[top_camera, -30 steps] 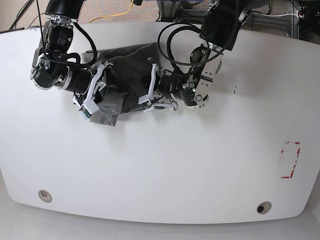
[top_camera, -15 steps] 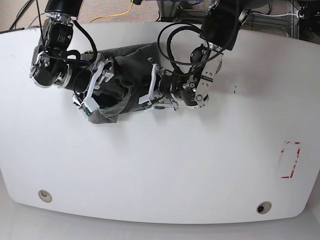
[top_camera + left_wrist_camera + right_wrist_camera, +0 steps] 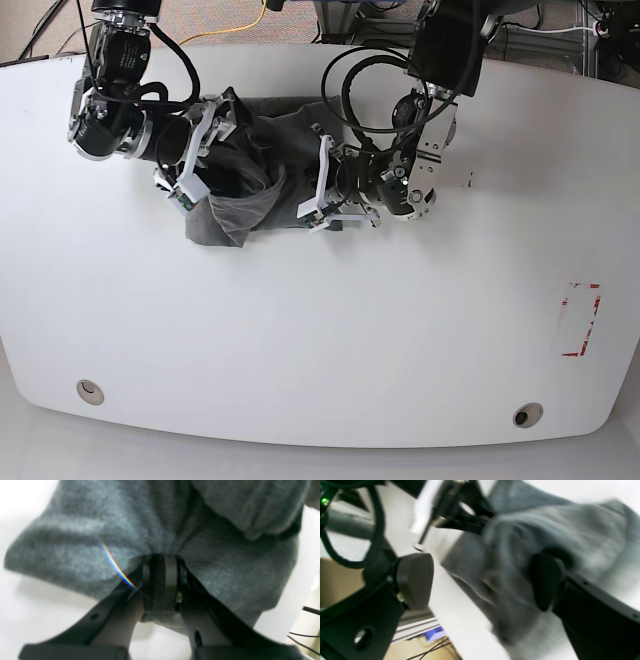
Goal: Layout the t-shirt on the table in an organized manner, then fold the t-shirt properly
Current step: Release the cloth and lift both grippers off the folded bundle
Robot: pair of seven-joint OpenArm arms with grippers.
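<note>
The grey t-shirt (image 3: 255,165) lies bunched in a heap at the back of the white table (image 3: 300,330), between my two arms. My left gripper (image 3: 318,188) is at the heap's right edge. In the left wrist view this gripper (image 3: 162,580) is shut on a fold of the t-shirt (image 3: 100,530), with cloth hanging below the fingertips. My right gripper (image 3: 203,150) is at the heap's left side. In the blurred right wrist view its fingers (image 3: 413,580) stand wide apart, open, and the t-shirt (image 3: 570,530) lies loose between them, against the right-hand pad.
A red tape rectangle (image 3: 580,320) marks the table's right side. Two grommet holes (image 3: 90,390) (image 3: 527,415) sit near the front edge. Cables and floor clutter lie beyond the back edge.
My right gripper has opened wide and moved toward the back of the table. The cloth's lower left corner has dropped loose. My left gripper has shifted slightly right, still clamped on the shirt.
</note>
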